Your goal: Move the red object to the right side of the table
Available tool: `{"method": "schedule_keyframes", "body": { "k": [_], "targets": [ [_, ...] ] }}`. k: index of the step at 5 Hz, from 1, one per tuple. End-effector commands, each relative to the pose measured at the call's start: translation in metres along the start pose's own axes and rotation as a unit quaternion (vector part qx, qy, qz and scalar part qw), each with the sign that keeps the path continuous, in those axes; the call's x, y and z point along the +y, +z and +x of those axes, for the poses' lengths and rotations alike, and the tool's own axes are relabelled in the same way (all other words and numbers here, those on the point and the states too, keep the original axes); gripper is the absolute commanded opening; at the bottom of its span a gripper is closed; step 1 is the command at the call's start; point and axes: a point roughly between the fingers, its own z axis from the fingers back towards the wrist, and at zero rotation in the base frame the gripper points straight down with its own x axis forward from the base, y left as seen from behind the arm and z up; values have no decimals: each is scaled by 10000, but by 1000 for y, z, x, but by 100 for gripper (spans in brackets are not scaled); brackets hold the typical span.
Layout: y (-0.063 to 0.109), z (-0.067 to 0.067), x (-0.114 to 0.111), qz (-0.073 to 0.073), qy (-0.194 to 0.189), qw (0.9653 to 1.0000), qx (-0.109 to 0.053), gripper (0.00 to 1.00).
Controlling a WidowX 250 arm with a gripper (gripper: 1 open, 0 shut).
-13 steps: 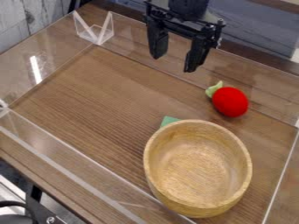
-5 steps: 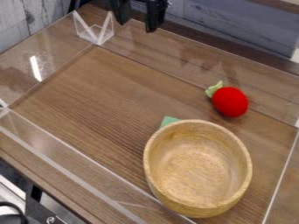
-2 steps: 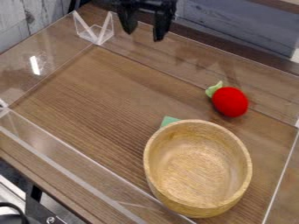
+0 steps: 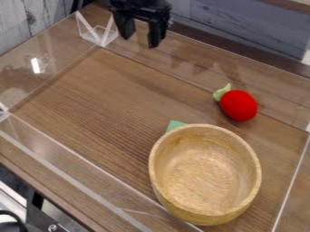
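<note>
Resting on brown wood grain, round red plush toy [image 4: 238, 106], green leafy top [image 4: 220, 91]

Desk [image 4: 91, 109]: brown, wood-grained, edged by low clear acrylic walls [image 4: 75, 163]. Crinkled grey surface [image 4: 27, 16] beyond, at eleven o'clock. Blue-grey surface [image 4: 266, 20] beyond, at one o'clock. Pale light reflections on the acrylic, toward nine o'clock.

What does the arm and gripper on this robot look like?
The gripper is black, with two separate fingers ending in dark, blocky tips. The part above it is also black, showing small pale marks. Most of the arm lies outside the picture, and finer details are too small to make out.
</note>
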Motion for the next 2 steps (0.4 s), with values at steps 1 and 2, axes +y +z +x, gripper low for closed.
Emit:
{"method": "schedule_keyframes", "body": {
  "k": [1,2],
  "targets": [
    [25,14,15,108,55,9992,-372,100],
    [33,20,20,90,36,9990,-437,100]
  ]
}}
